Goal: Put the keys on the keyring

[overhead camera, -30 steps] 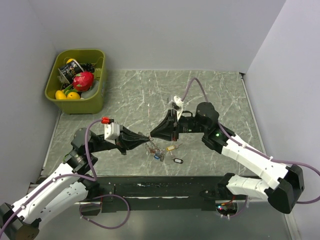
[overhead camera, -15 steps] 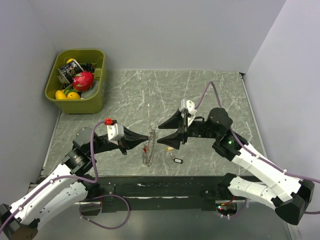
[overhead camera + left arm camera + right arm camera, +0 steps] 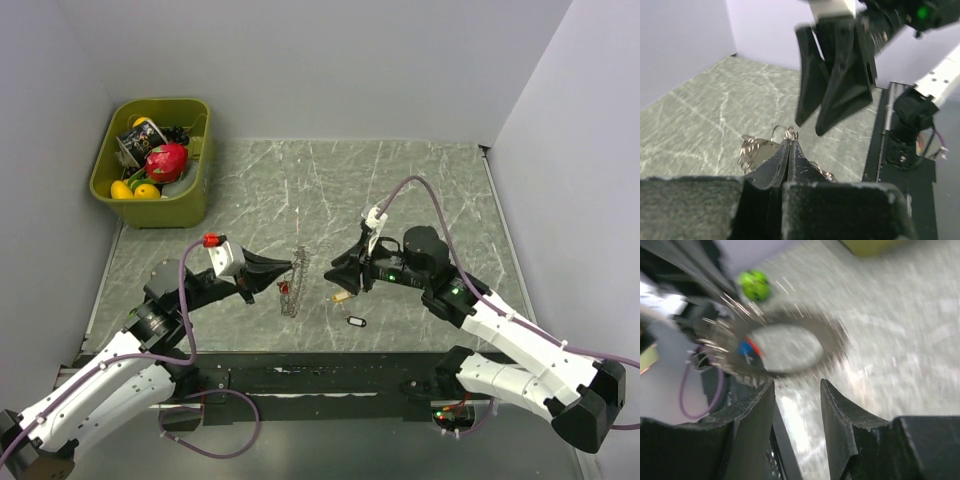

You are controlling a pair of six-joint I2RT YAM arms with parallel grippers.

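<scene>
— Whereabouts of the keyring [image 3: 291, 285]?
— Mid-table, nipped at its top edge by the left gripper [image 3: 298, 262]. Dangles below the tips as a narrow grey bunch. Clear of the marble table [image 3: 420, 190].
— Left jaws?
— Pressed tight together on the thin wire, plain from the left wrist view. A few loops of the ring spilling out to the left of the tips.
— And the right gripper [image 3: 335, 277]?
— Faces the ring from the opposite side, just beside it, not touching. Jaws partly spread, a clear gap, nothing between them. From the right wrist, only a blurred oval of ring beyond the fingers [image 3: 837, 410], with a red-and-blue fleck [image 3: 746, 347] at its rim.
— Loose keys?
— Flat on the table. A tan key [image 3: 341, 296] just below the right gripper's tips. A small dark-and-white key [image 3: 356, 321] nearer the arm bases, apart from the ring and from both grippers.
— Further out?
— An olive bin [image 3: 160, 212] in the far left corner, well apart from everything else. Heaped with small items, a red fruit-like lump on top, yellow ones beside it.
</scene>
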